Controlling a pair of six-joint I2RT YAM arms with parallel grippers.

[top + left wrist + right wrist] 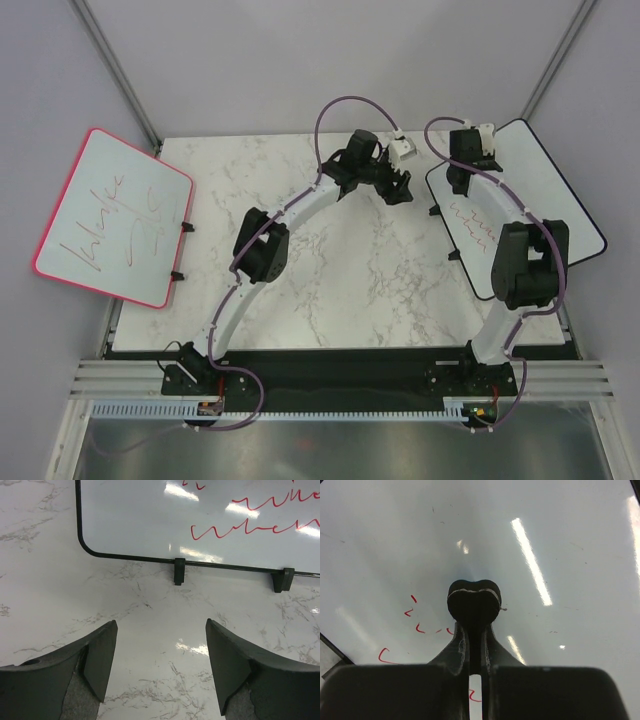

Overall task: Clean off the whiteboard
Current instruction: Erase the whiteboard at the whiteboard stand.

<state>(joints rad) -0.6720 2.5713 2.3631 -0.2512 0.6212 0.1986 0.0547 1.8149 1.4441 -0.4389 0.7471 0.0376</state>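
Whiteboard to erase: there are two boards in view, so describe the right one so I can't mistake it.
Start from the marble table and go to its right edge. The whiteboard lies there at an angle. It has a thin black frame and small red wavy lines, unlike the pink-framed board with large scrawl on the left.

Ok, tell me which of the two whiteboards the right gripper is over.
The black-framed whiteboard on the right; the right gripper is above its white face. The pink-framed whiteboard sits far left, away from it.
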